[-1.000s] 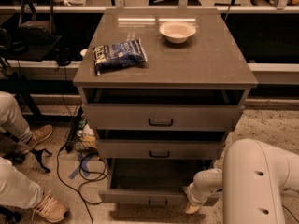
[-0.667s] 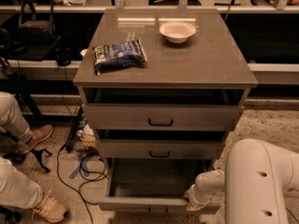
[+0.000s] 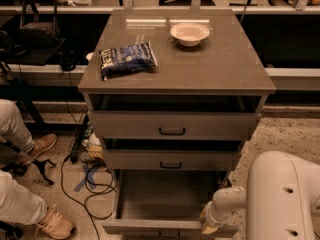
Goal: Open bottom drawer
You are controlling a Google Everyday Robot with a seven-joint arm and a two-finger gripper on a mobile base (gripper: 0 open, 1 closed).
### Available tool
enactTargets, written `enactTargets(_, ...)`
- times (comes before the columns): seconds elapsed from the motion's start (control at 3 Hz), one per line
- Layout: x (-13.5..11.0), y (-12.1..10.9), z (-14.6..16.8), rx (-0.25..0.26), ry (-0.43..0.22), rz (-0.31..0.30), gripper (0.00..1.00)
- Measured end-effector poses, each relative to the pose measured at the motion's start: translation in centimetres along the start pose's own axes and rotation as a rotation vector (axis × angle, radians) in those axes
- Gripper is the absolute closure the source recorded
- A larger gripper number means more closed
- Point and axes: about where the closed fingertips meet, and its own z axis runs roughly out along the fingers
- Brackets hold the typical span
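Observation:
The grey-brown cabinet (image 3: pixel 175 64) has three drawers. The bottom drawer (image 3: pixel 167 199) stands pulled far out toward me, its empty inside showing and its front panel (image 3: pixel 150 228) at the frame's lower edge. Its handle is cut off by the frame edge. My gripper (image 3: pixel 207 225) is at the drawer front's right end, at the tip of the white arm (image 3: pixel 280 194) that comes in from the lower right. The middle drawer (image 3: pixel 171 160) and top drawer (image 3: pixel 172 125) are each out a little, with black bar handles.
A blue snack bag (image 3: pixel 127 59) and a white bowl (image 3: pixel 189 33) sit on the cabinet top. A person's legs and shoes (image 3: pixel 30 184) are at the left. Black cables (image 3: pixel 85 184) lie on the floor beside the cabinet. A dark counter runs along behind.
The bottom drawer has slid further out toward me, showing more of its inside. The gripper has moved toward me with the drawer front.

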Motion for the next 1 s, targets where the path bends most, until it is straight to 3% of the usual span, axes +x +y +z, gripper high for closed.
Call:
enactTargets(0.33,0.00,0.00,0.00,0.000,0.000,0.000,0.82)
enactTargets(0.67,-0.05,0.23,0.20,-0.004,-0.001,0.000,0.51)
enactTargets(1.0,-0.08,0.36,0.31,-0.007,-0.002,0.000,0.28)
